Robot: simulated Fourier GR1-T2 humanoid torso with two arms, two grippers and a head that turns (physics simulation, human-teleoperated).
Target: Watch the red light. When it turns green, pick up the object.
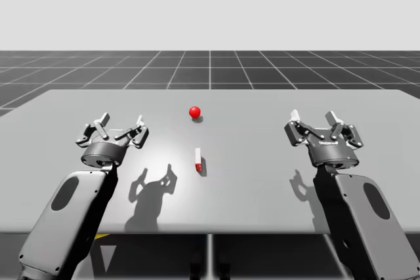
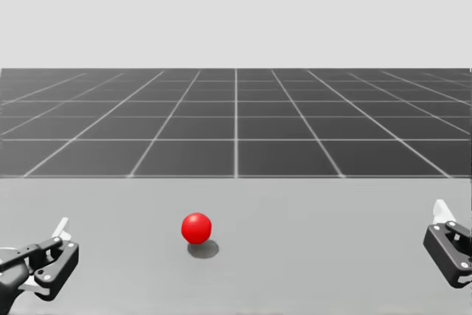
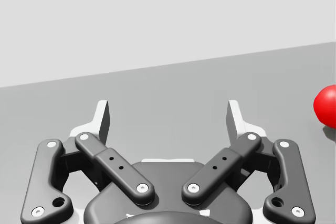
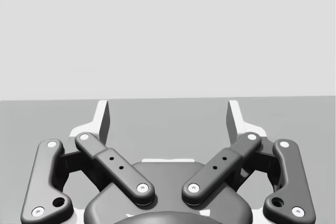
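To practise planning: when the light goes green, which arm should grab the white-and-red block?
Probably the left: the left tool hangs open, nearer the block than the right tool. The light is red.

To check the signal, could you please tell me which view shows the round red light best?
The head view: the round red light is whole and clear. The high view shows it smaller; the left wrist view, cropped.

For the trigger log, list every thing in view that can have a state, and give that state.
light: red, not green, sitting on the table
white block with a red end: on the table, nearer me than the light, touched by neither gripper
left gripper: open, empty, hovers above the table
right gripper: open, empty, hovers above the table
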